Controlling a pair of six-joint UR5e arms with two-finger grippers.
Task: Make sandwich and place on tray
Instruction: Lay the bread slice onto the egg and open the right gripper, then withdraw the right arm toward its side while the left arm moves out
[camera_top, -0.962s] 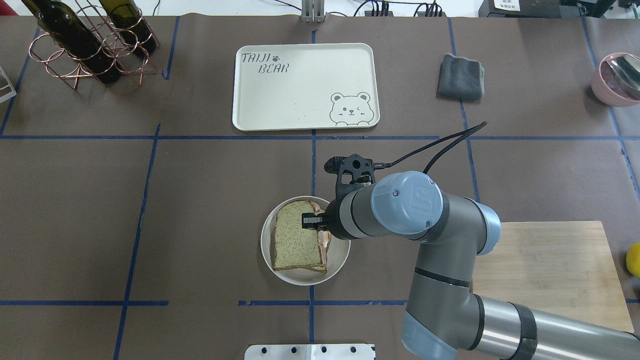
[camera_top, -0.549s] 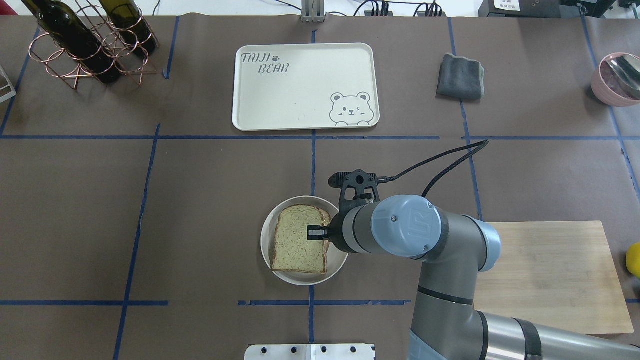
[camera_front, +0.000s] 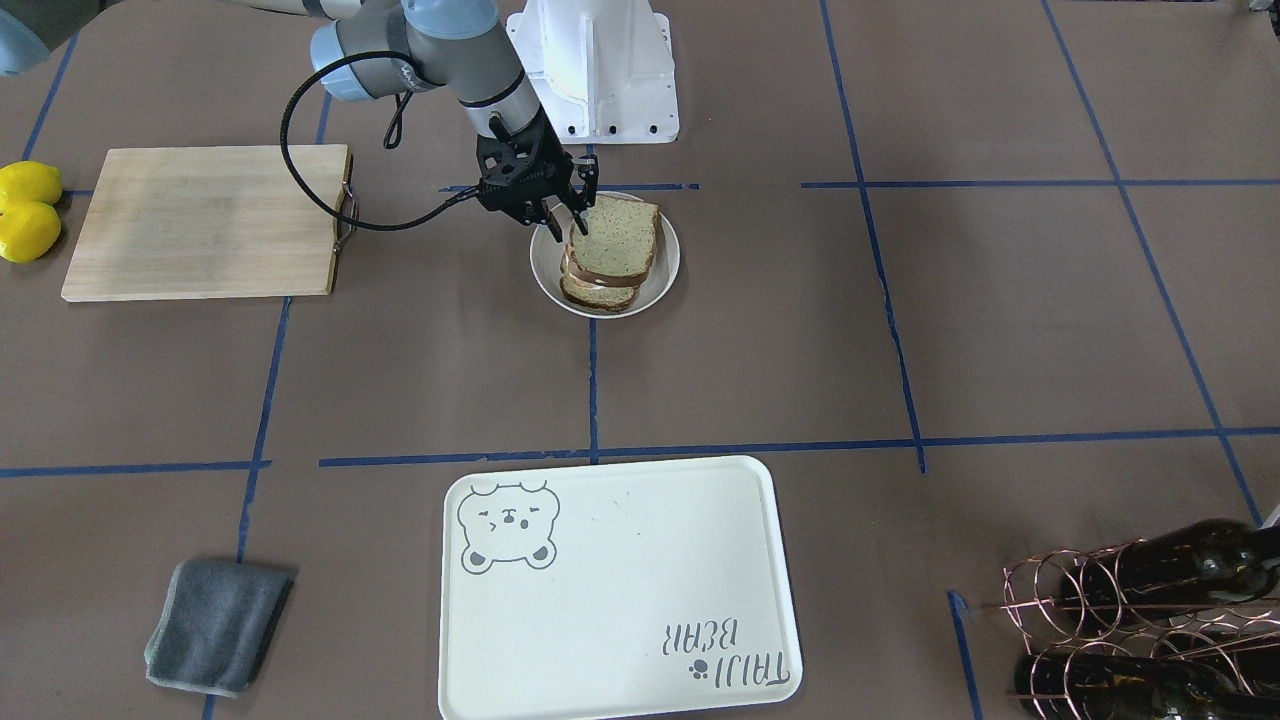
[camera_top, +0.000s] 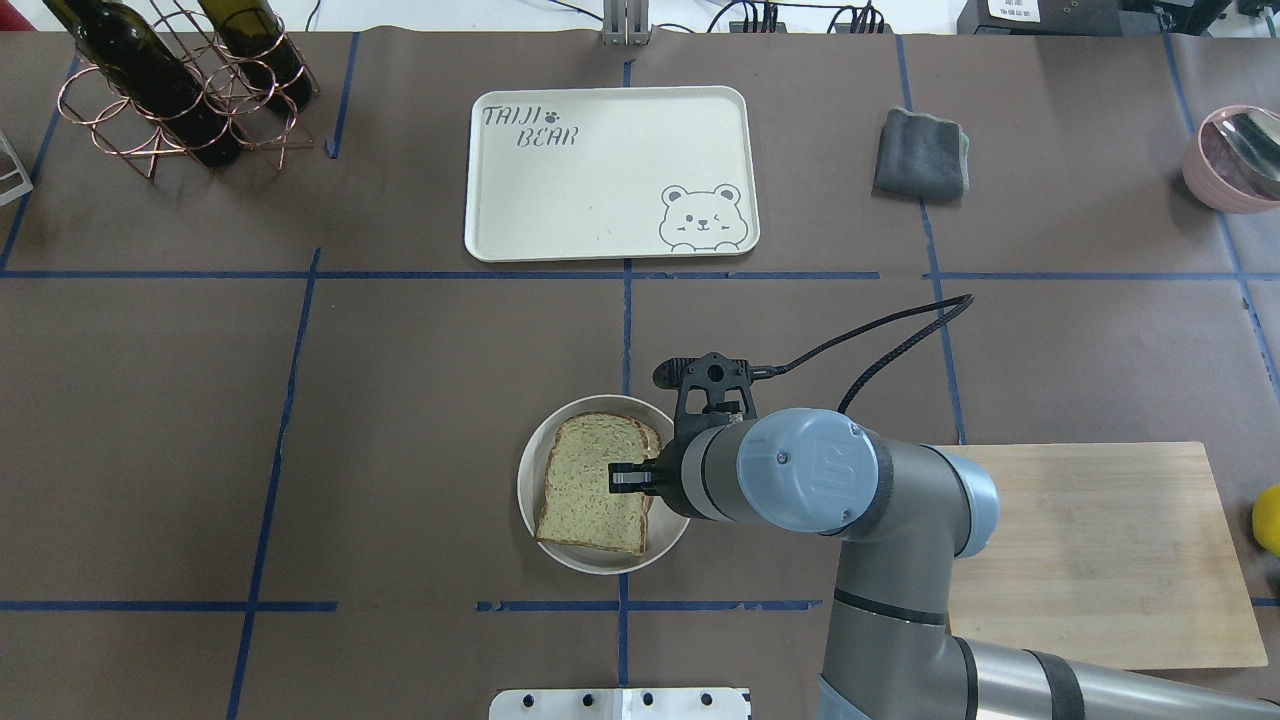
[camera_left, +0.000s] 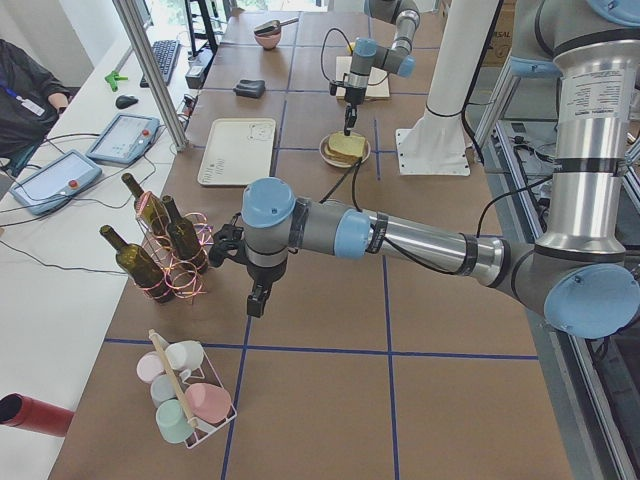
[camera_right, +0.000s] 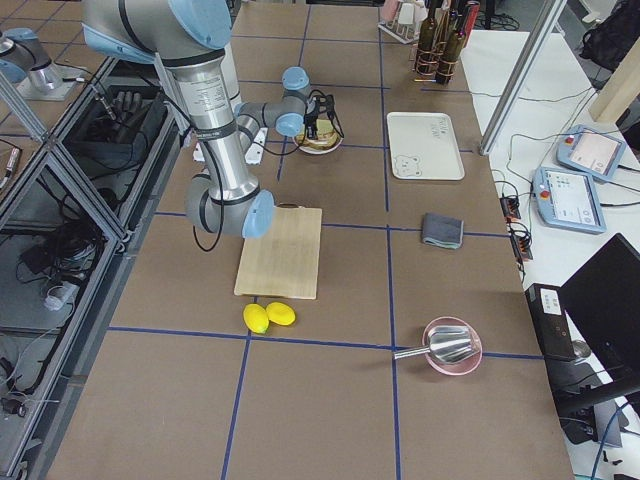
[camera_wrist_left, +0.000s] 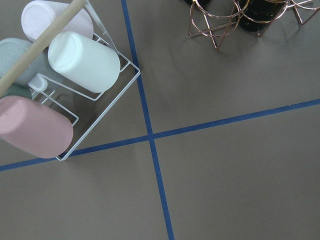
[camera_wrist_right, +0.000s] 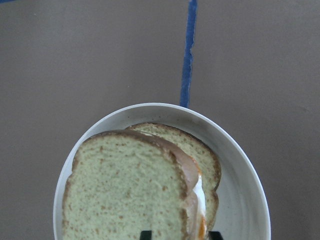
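The sandwich (camera_top: 590, 480) lies on a small round white plate (camera_top: 530, 510): two speckled bread slices with a white egg (camera_wrist_right: 200, 197) showing at the edge between them. My right gripper (camera_top: 625, 478) is opening at the sandwich's right edge, one finger on top of the upper slice. In the front view the upper slice (camera_front: 615, 240) sits slightly raised and offset over the lower one. The cream bear tray (camera_top: 610, 175) lies empty beyond the plate. My left gripper (camera_left: 256, 300) hovers far left near the bottle rack; I cannot tell whether it is open or shut.
A wooden cutting board (camera_top: 1100, 550) lies to the right of the plate under my right arm, with lemons (camera_front: 28, 210) beyond it. A grey cloth (camera_top: 920, 152), a pink bowl (camera_top: 1240, 155), a bottle rack (camera_top: 180, 90) and a cup rack (camera_wrist_left: 65, 90) stand around the edges.
My right gripper has drawn toward the robot with the upper slice. The egg and part of the lower slice still show at the right. The plate shifted slightly left.
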